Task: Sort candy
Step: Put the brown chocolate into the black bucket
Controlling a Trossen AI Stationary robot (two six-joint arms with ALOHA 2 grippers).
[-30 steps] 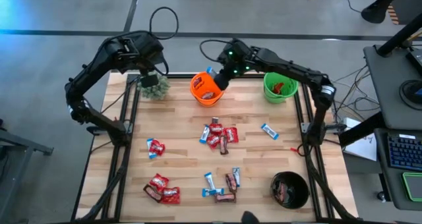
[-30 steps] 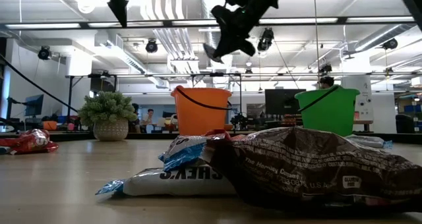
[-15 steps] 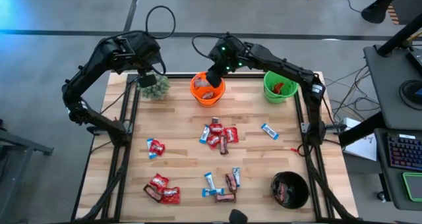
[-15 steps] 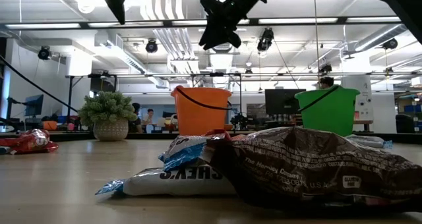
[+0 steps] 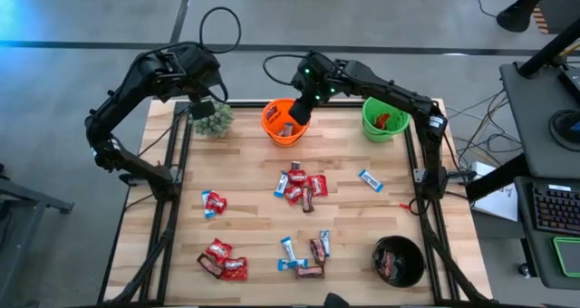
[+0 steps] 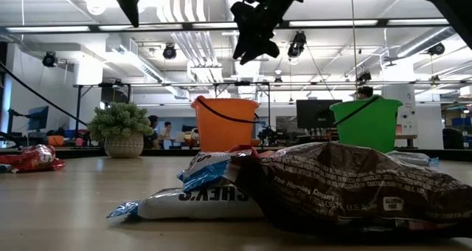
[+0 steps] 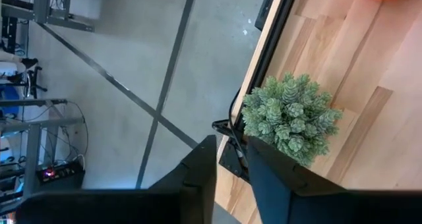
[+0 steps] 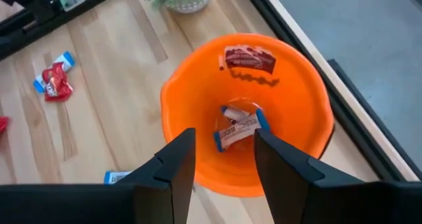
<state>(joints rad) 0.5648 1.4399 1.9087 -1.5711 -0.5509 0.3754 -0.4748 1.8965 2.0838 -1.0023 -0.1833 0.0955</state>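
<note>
Nearest the table's (image 5: 245, 177) front edge lie 2 candy clusters, red packets (image 5: 223, 259) at the left and blue-and-white and brown bars (image 5: 306, 252) in the middle, with a black bucket (image 5: 398, 260) holding brown bars at the right corner. Farther in, a red packet (image 5: 213, 202) and a blue-and-white bar sit left, a mixed pile (image 5: 300, 185) sits mid-table, and 1 blue-and-white bar (image 5: 369, 179) lies apart to its right.

At the far edge stand 3 things in a row: a green plant (image 5: 214, 119), an orange bucket (image 5: 285, 121) and a green bucket (image 5: 384, 119) with red packets inside.

The right gripper (image 8: 223, 157) hangs above the orange bucket, its fingers (image 8: 173, 165) parted and holding nothing; under them a blue-and-white bar (image 8: 238, 128) lies on the bucket's floor, and a red packet rests against its inner wall.

The left gripper (image 7: 229, 159) hovers over the plant at the table's far left corner, fingers (image 7: 269, 174) narrowly apart, with nothing between them.
</note>
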